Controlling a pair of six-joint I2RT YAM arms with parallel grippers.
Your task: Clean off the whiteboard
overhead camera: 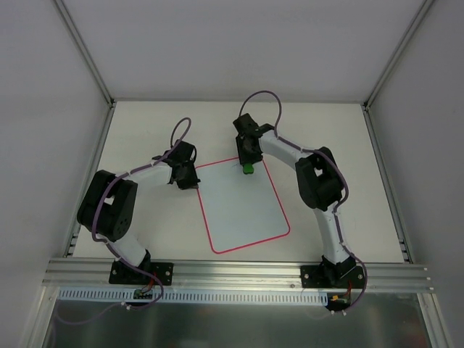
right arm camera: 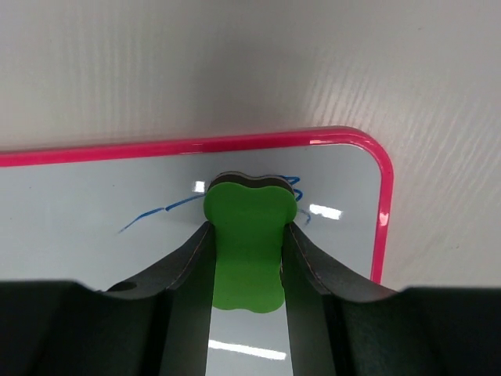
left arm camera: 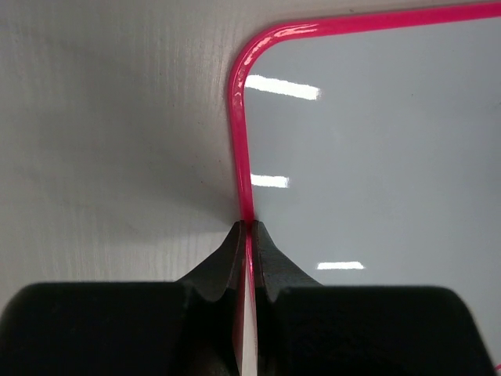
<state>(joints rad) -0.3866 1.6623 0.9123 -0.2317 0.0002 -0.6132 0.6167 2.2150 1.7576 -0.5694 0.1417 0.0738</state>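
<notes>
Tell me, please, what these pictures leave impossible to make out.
Right wrist: the green eraser in the right gripper hides where the blue pen line ends.
Left wrist: the left gripper covers the whiteboard rim it clamps.
Top external: pen marks are too small to see.

Top looks down; close wrist views share whiteboard (overhead camera: 243, 210).
</notes>
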